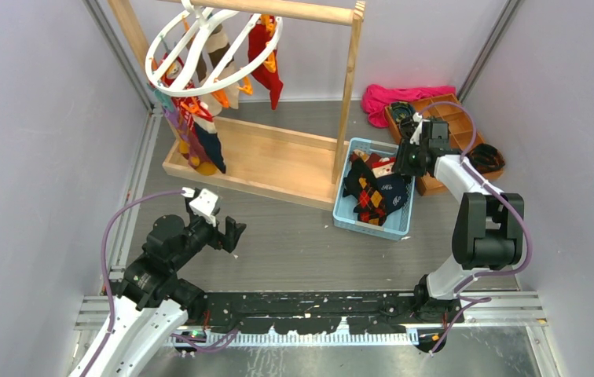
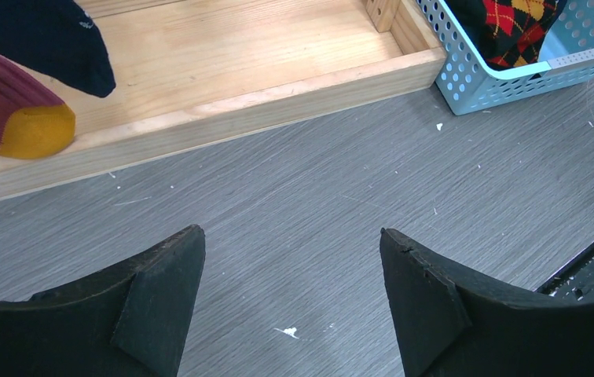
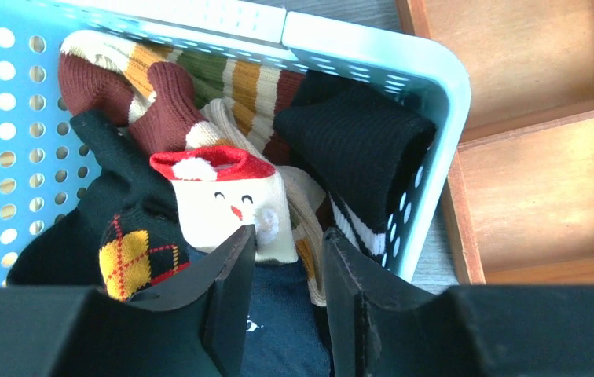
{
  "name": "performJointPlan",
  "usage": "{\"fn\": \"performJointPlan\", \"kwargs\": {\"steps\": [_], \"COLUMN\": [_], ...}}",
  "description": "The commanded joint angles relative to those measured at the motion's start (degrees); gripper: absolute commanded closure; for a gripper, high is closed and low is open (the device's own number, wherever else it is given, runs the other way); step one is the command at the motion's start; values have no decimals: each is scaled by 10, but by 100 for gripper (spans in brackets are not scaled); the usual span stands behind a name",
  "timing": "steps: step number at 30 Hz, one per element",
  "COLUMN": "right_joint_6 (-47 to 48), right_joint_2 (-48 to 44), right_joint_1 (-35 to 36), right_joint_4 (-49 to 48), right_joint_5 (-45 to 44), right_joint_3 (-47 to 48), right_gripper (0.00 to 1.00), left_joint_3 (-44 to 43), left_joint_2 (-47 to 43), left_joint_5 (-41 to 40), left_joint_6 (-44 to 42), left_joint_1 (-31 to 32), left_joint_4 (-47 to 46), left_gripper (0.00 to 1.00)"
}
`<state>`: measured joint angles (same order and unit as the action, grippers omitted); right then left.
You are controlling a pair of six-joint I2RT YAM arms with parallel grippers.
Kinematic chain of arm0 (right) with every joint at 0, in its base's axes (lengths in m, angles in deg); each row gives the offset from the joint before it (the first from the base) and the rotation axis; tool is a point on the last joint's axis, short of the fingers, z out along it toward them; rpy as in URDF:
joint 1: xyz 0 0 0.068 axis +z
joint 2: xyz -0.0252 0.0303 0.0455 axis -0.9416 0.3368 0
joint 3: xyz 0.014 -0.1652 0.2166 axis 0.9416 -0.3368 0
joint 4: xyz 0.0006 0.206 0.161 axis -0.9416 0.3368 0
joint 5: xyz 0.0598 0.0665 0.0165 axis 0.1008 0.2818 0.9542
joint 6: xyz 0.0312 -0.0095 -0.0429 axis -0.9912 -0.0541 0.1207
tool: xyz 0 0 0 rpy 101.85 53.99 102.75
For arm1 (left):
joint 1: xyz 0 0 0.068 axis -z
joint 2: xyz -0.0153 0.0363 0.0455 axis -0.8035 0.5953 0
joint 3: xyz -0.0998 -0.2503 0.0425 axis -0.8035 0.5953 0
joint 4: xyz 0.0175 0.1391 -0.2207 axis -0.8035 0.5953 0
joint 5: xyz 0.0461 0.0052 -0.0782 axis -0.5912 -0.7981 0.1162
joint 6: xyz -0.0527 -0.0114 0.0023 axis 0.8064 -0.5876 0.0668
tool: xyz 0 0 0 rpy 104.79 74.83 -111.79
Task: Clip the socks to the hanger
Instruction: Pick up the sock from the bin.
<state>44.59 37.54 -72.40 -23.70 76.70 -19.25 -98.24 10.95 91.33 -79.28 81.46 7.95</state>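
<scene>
Where lilac walls (image 1: 27,157) rise, grey table (image 1: 294,236), socks (image 1: 372,192)

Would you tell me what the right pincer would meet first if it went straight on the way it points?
Most likely the cream snowman sock atop the pile in the blue basket: the right pincer, partly open, aims into it. Depth is unclear; the navy sock beside it could come first.
</scene>
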Motion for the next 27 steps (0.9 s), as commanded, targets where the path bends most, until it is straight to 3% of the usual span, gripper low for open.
{"fn": "performJointPlan", "kwargs": {"steps": [1,8,19,27], "right_joint_6": [-12,-41,-52,-33], "right_joint_2": [0,-5,-3,-59], "right_joint_1": [-2,-1,-2,-11], "right_joint_4": [-32,-54,-55,-59], "right_joint_5": [-20,32,46,76], "right_joint_3": [10,-1,-4,-7], "right_gripper": [57,61,85,96], "left_joint_3": [1,1,1,2], "left_joint_2": [-3,-7,-11,-16], "left_joint_5": [8,6,3,7], "left_joint_6": [-4,-4,-4,-3], "left_joint_1": [-5,-6,-7,-7], "left_joint_4": [-25,-24,-21,-23], "left_gripper": [18,18,18,18]}}
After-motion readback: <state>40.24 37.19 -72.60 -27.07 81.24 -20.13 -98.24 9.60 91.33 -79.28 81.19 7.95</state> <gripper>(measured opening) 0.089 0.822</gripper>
